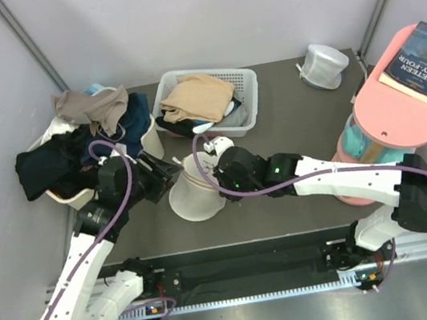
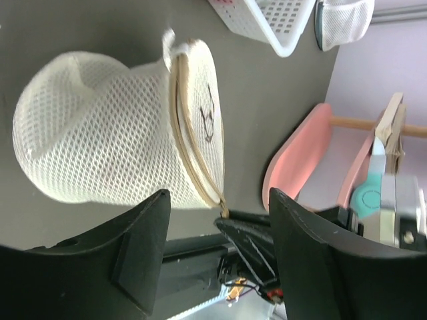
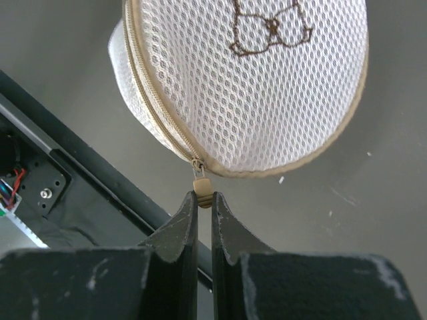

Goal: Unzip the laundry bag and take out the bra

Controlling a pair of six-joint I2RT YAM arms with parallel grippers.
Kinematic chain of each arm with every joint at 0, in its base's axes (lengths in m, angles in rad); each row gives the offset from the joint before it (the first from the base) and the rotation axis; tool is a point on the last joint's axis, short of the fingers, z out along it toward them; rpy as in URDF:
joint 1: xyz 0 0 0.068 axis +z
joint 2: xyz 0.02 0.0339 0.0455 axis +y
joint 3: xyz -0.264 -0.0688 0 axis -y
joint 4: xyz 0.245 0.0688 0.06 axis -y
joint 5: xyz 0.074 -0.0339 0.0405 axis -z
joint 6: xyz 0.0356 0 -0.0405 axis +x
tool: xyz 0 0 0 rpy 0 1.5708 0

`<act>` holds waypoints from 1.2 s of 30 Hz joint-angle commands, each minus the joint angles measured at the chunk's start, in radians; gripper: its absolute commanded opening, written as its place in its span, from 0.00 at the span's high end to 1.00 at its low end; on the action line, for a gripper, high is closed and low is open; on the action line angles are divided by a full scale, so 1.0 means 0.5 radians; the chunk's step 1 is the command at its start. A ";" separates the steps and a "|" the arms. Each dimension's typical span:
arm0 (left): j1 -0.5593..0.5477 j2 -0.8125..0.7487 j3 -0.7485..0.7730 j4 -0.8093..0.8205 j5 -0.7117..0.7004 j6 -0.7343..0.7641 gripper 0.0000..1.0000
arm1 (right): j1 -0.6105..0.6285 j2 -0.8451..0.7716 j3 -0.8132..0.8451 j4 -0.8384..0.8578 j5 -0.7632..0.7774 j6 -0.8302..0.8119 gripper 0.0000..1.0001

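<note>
The laundry bag [image 1: 195,195] stands on its base mid-table, pale beige mesh with a beige zipper round its flat face. In the right wrist view the bag [image 3: 267,87] fills the top, a brown bra drawn on it. My right gripper [image 3: 203,200] is shut on the beige zipper pull [image 3: 201,190] at the bag's lower edge; the zipper looks closed. My right gripper [image 1: 212,183] sits at the bag's right side. My left gripper [image 1: 168,173] is open at the bag's upper left; in the left wrist view the bag [image 2: 113,133] lies beyond its spread fingers [image 2: 143,247], untouched. The bra is hidden.
A white basket [image 1: 243,82] of beige clothes stands behind the bag. A white tub [image 1: 73,198] heaped with clothes is at the left. A greyish round pouch [image 1: 322,66] sits far right. A pink stand [image 1: 405,89] holds a book. A black rail [image 1: 246,264] runs along the near edge.
</note>
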 commanded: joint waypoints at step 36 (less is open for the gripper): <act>-0.141 0.029 -0.456 0.575 0.095 -0.335 1.00 | 0.042 -0.018 -0.016 0.191 -0.147 -0.107 1.00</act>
